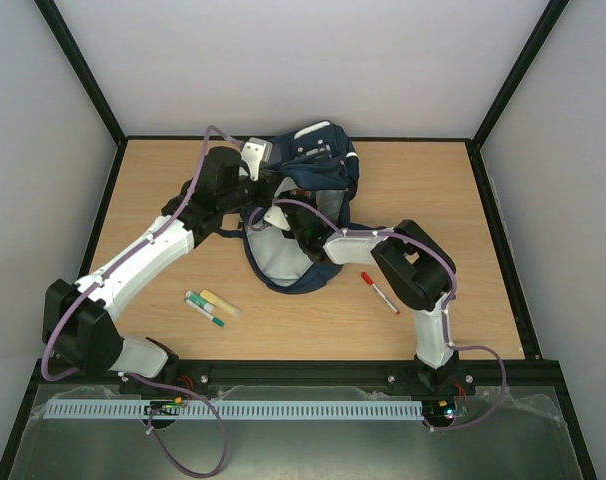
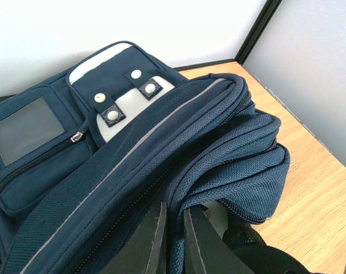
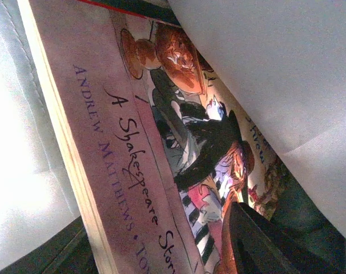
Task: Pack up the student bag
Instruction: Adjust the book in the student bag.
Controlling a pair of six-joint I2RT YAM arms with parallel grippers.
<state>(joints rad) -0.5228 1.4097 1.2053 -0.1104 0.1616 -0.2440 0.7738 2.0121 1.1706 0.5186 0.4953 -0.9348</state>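
Navy backpack lay open on wood table; L arm at its top, R arm reached inside. Red pen, markers nearby.

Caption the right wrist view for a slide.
Illustrated Shakespeare story book against the pale lining of the backpack.

Red pen on the table, right; green marker and yellow highlighter side by side, left; a Shakespeare book.
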